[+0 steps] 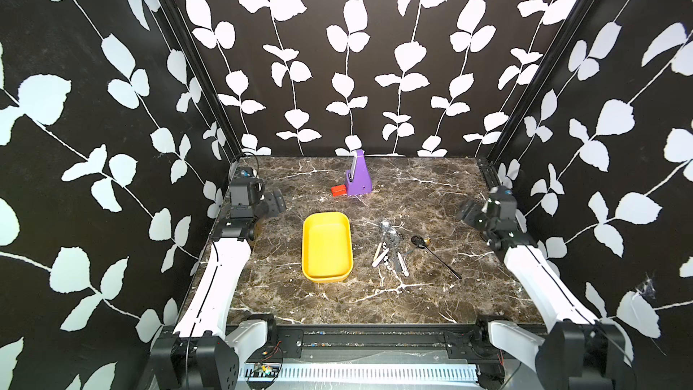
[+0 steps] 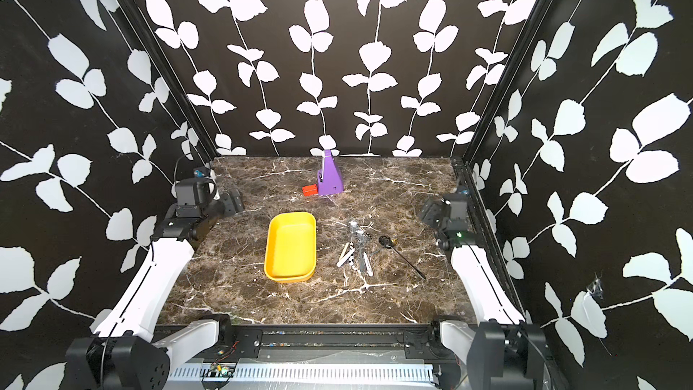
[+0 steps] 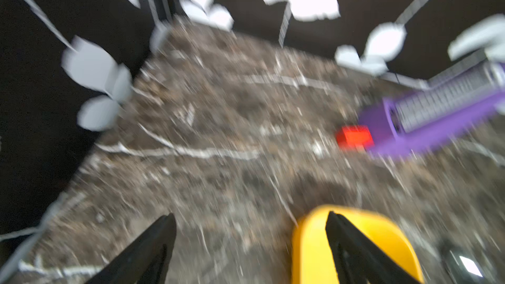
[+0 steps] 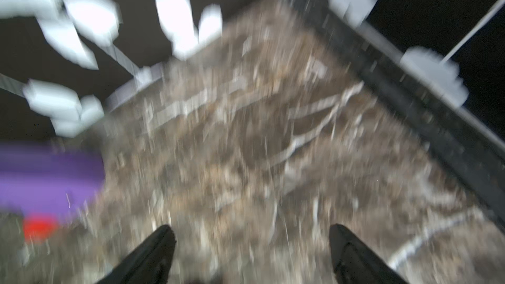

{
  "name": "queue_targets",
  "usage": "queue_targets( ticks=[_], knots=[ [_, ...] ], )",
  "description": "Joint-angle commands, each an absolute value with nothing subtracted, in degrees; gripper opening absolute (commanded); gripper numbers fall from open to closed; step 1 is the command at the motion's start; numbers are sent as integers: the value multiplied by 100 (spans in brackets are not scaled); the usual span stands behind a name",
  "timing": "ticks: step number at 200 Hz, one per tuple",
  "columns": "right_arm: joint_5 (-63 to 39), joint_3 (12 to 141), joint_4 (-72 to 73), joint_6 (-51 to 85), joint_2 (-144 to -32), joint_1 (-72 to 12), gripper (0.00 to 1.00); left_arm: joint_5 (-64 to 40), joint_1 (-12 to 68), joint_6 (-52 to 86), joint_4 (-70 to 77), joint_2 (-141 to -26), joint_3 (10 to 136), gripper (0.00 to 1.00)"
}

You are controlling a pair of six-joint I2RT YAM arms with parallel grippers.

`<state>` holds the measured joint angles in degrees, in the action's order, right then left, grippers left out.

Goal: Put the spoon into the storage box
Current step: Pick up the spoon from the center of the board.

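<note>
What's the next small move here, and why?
Probably bring the right tool down over the dark spoon. It lies alone on the table, apart from the pile of spoons, on the side nearest that arm. The right tool is open and empty, and the storage box holds nothing yet.

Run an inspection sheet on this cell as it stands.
Surface: dark marble tabletop, veined.
Job's things: yellow storage box empty; spoon pile beside it, apart; dark spoon nearer the right arm.
Clutter: purple stand, red block at the back.
Grippers: left gripper open, empty; right gripper open, empty.
Cables: loose wires at front rail, off the tabletop.
Surroundings: black leaf-print walls, three sides.
</note>
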<state>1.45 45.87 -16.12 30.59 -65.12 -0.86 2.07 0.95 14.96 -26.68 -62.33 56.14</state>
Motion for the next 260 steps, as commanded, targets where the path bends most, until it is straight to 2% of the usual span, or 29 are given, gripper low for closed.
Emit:
queue_targets(
  ticks=[1, 31, 51, 72, 86, 101, 116, 163, 228, 260],
  knots=[
    [118, 5296, -3583, 2679, -6727, -461, 87, -701, 101, 1412, -3792, -6014, 5707, 96],
    [106, 5486, -4232, 2301, -6924, -1127, 84, -1420, 98, 1481, -3585, -5905, 5264, 94],
    [85, 5889, -4674, 1795, -7319, -1553, 78, -1535, 103, 1331, -3566, -5930, 5139, 92],
    [-75, 6223, -5036, 1096, -7781, -1909, 78, -1600, 100, 1103, -3961, -6072, 5342, 91],
    [295, 6507, -5473, 752, -8156, -2066, 79, -1556, 105, 1077, -3972, -6044, 5296, 91],
    [342, 6439, -5434, 369, -8291, -2091, 79, -1579, 105, 1097, -3833, -5901, 5152, 90],
    [54, 6396, -5381, -57, -8458, -2109, 70, -1672, 103, 1107, -3674, -5740, 5018, 88],
    [-141, 6501, -5227, -185, -9266, -2127, 71, -1727, 104, 1035, -3617, -5497, 4922, 85],
    [32, 6401, -4841, -122, -9958, -2136, 63, -1624, 105, 967, -3675, -5405, 4929, 82],
    [93, 6425, -4862, -135, -10243, -2136, 51, -1780, 98, 1011, -3643, -5436, 4931, 81]
  ],
)
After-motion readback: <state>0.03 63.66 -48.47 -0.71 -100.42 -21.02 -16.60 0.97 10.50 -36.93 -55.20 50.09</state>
